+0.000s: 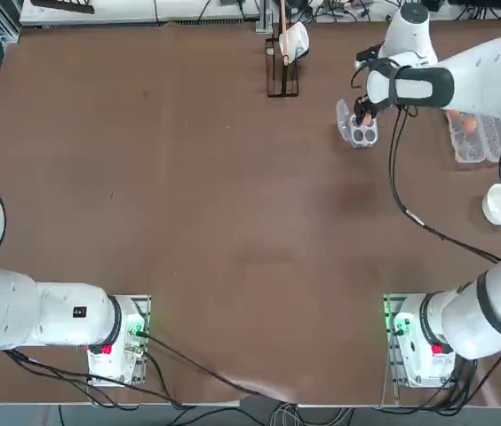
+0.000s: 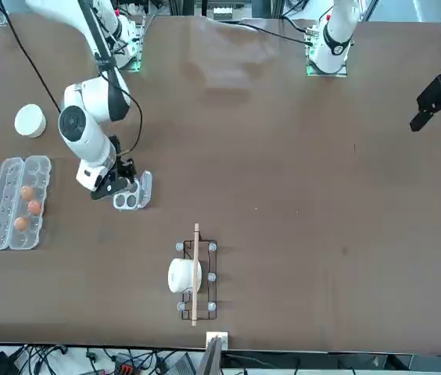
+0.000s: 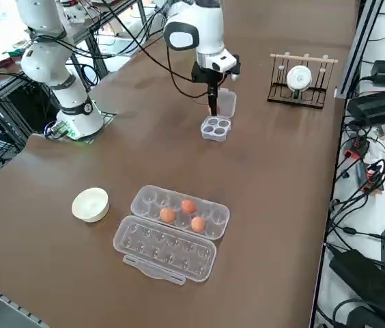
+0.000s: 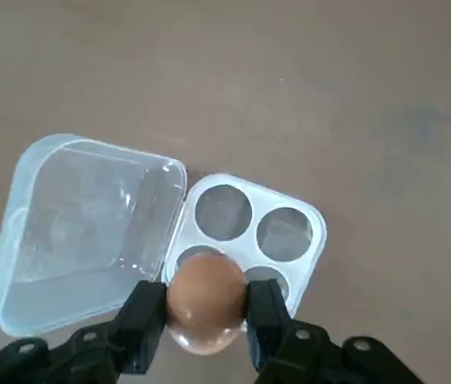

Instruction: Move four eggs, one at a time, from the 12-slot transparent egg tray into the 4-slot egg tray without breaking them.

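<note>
1. The right gripper is pinching an orange-brown oval egg between its two black fingers, above the table.
2. The held egg is at the small square clear-greyish plastic 4-slot egg tray, partly hiding one of its round cups in the right wrist view. Whether egg and tray touch, I cannot tell.
3. That tray sits on the table with its clear lid swung open; two of its cups are in full view, both vacant.
4. The long clear plastic 12-slot egg tray lies open on the table, well apart from the small one, its lid folded out flat.
5. Three orange-brown eggs rest in its cups, two in the row beside the lid and one in the outer row.
6. A white round bowl stands near the long tray, towards the robot's bases.
7. A dark wire rack with a pale rod and a white rounded object stands at the table's far side.
</note>
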